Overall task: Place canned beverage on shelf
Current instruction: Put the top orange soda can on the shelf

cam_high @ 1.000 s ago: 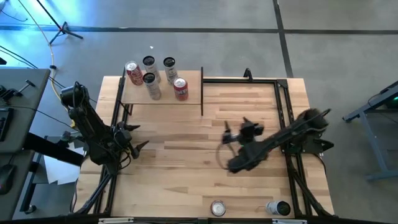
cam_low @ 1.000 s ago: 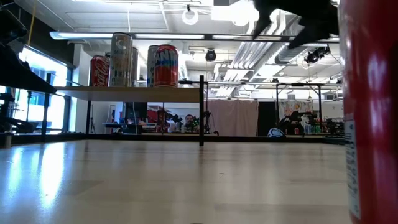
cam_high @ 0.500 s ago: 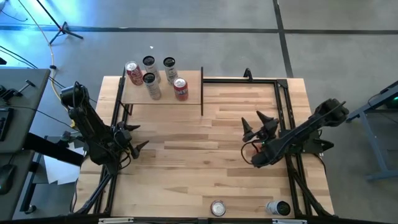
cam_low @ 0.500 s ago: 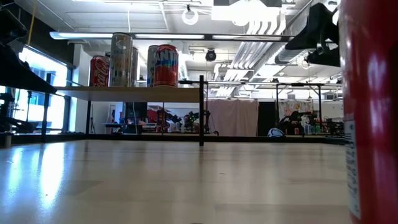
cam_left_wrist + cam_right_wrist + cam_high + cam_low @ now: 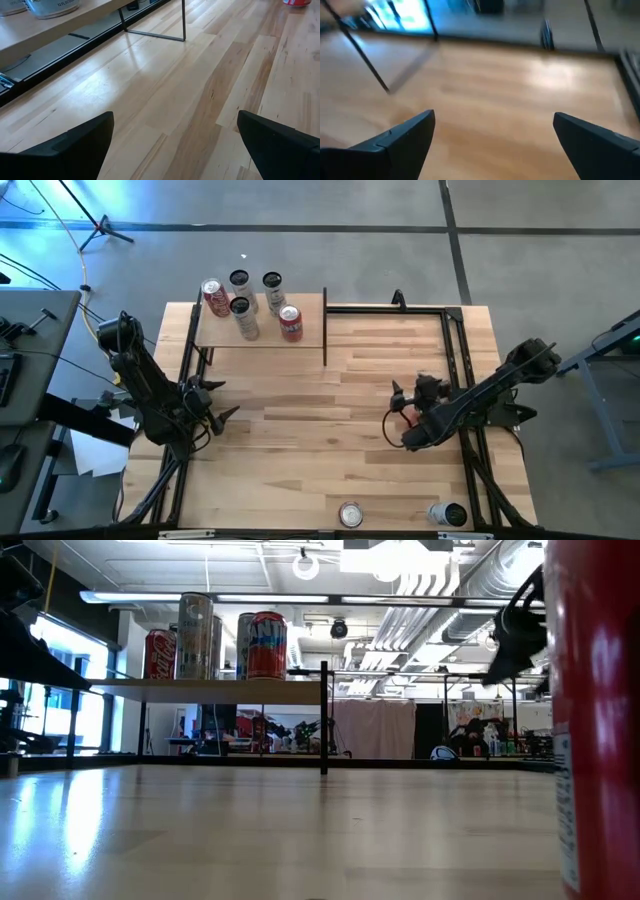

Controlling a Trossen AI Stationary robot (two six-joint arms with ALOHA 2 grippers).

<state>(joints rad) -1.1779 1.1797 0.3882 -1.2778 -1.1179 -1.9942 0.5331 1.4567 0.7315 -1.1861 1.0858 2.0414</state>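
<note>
While five cans already stand on the shelf (image 5: 262,330), upper left, you are between picks.
Left gripper (image 5: 222,402): parked left of centre, fingers spread, empty.
Cans (image 5: 350,514): two wait along the bottom edge.
Right gripper (image 5: 405,397): right of centre, spread, empty.
Next: you likely keep right gripper raised, right of centre.

Five cans (image 5: 241,306) crowd the shelf (image 5: 308,330), its right end bare

In the low view, a red can (image 5: 595,720) stands so close to the lens that the picture's right edge cuts it off, leaving its label unreadable. The right wrist view is motion-blurred; the thin dark post (image 5: 362,60) in it is possibly a shelf leg. In the left wrist view, the can bases (image 5: 50,6) on the shelf are cropped.
</note>
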